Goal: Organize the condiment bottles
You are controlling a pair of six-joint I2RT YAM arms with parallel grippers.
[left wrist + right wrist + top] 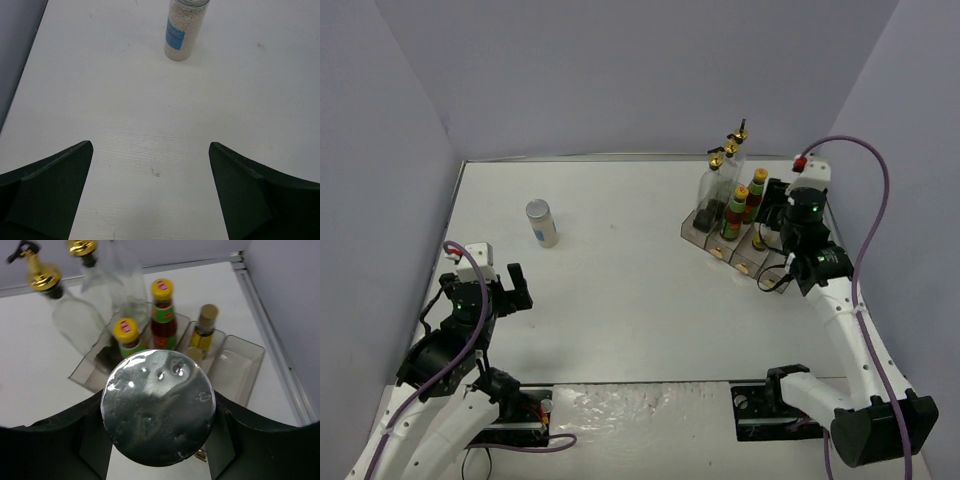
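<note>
while the right gripper [160, 440] is closed partway on the held shaker [158, 400], with one finger on each side of its body, the silver lid faces straight up at the wrist camera. the long axis of that shaker therefore runs up and down, base toward the table [125, 125]. the rack [246, 365] sits just beyond it, near the far right corner of the table. read left to right from the right wrist, its bays hold the glass bottles [75, 325], the sauce bottles [162, 320] and the small dark bottles [204, 332]; the last bay on the right looks bare. that bare bay lies ahead and to the right of the held shaker. the coming move appears to depend on this offset: the shaker likely has to shift forward and to the right before it goes down. the lid hides the base, so it cannot be told whether the base is already over a bay. the left gripper [150, 195] is spread wide and holds nothing. the loose shaker [184, 30] stands on the table ahead of it, a little right of the midline between the fingers and well apart from them. it appears upright, lid on top. the left arm is much the nearer to it; the right arm is well away across the table and already occupied.
</note>
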